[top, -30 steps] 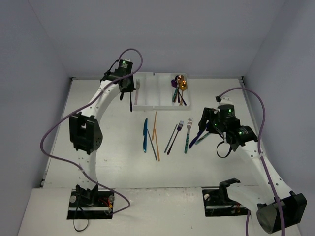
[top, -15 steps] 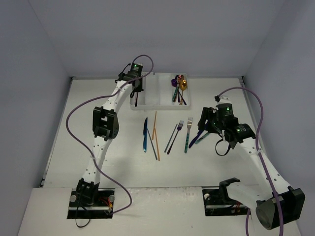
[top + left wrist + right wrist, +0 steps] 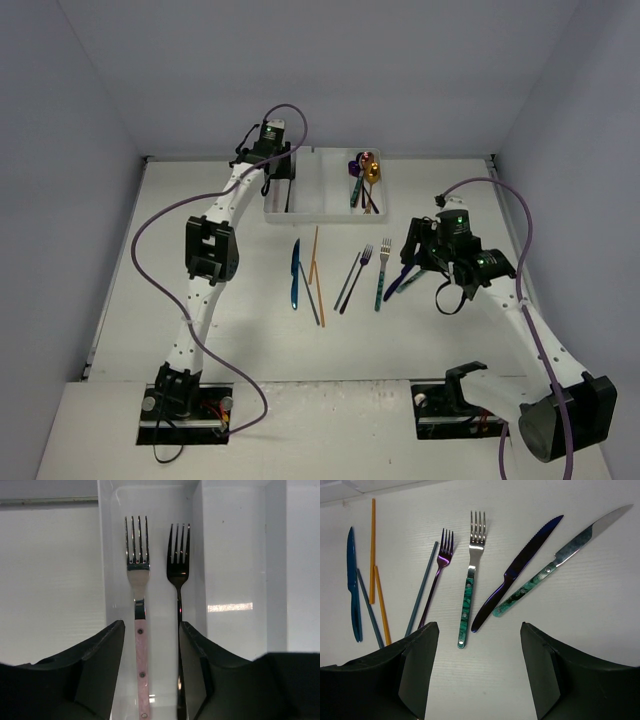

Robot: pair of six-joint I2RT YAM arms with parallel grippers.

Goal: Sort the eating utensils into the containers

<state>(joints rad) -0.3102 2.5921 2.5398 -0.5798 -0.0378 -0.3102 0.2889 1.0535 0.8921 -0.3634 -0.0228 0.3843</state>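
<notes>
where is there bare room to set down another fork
Bare: the middle compartments of the tray, between the forks on the left and the spoons on the right; also the table nearer than the loose cutlery. Crowded: table centre, from blue knife to teal knife.

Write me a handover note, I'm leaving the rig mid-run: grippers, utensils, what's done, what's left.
Left gripper: open above the left compartment of the white plastic cutlery tray, empty.
Right gripper: open over the table, empty.
Done: pink-handled silver fork and black fork lie side by side there; coloured spoons lie in a right-hand compartment.
Left on the table: teal-handled fork, purple fork, dark purple knife, teal-handled knife, blue knife, two orange chopsticks, two grey-blue chopsticks.
</notes>
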